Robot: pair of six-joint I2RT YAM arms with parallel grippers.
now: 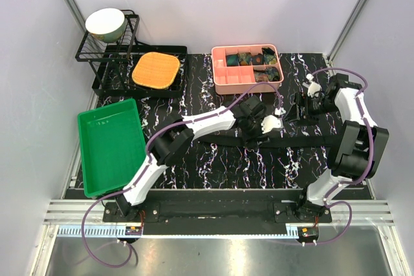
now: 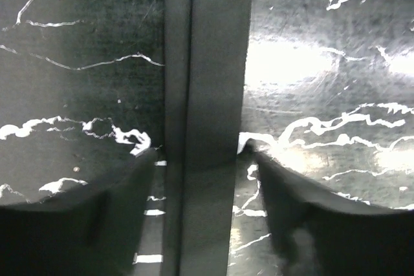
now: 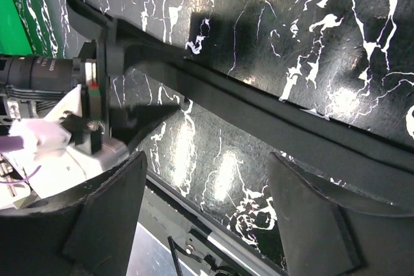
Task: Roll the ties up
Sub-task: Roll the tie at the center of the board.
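Step, as judged: start of rolling. Black tie lay flat, stretched across middle of counter. Left tool was down at tie, jaws apart, straddling its width, nothing pinched. Right tool hovered above same tie, wide open, empty. Next move called for: pinch near end, fold over, wind evenly. Rolled ties sat in pink box. No readable writing.

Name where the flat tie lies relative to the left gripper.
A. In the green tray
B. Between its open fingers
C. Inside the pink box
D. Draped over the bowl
B: in the left wrist view, the tie runs straight through the gap of the left gripper, with one finger on each side.
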